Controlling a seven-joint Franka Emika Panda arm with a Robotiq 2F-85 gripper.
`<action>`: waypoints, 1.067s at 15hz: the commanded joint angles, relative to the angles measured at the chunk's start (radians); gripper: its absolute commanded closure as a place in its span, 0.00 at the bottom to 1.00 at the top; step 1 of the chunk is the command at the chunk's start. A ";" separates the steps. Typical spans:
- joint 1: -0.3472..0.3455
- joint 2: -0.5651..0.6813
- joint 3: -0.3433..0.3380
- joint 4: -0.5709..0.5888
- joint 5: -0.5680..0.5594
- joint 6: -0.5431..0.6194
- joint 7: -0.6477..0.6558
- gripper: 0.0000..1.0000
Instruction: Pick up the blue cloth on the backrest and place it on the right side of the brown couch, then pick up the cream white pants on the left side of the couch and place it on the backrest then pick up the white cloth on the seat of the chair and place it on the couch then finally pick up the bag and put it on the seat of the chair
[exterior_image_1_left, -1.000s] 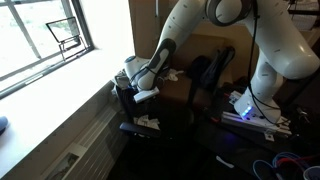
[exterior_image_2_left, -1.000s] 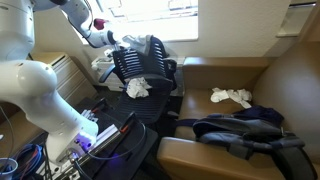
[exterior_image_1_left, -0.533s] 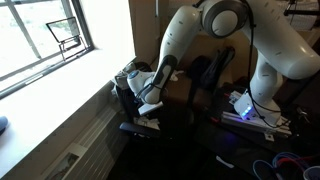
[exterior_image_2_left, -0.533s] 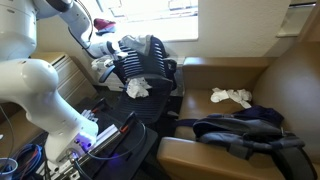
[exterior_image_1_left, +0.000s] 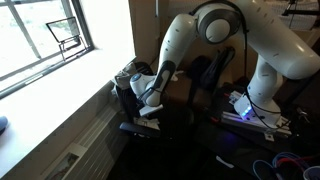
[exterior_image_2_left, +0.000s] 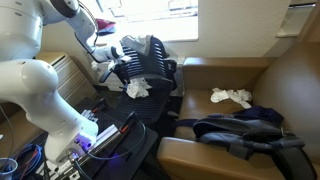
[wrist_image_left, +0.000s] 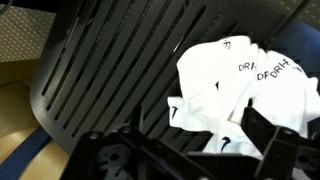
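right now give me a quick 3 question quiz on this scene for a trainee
1. True or false: the gripper is shut on the white cloth.
2. Where do the cream white pants lie? A) on the brown couch B) on the windowsill C) over the robot's arm
3. Fill in: the white cloth lies on the office chair, on its ___.
Key: 1 false, the jaws stand open and hold nothing; 2 A; 3 seat.
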 joint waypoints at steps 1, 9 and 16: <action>-0.024 0.096 -0.013 0.071 0.018 0.045 0.039 0.00; 0.022 0.150 -0.063 0.113 0.005 0.114 0.109 0.00; 0.080 0.188 -0.107 0.168 -0.002 0.119 0.162 0.00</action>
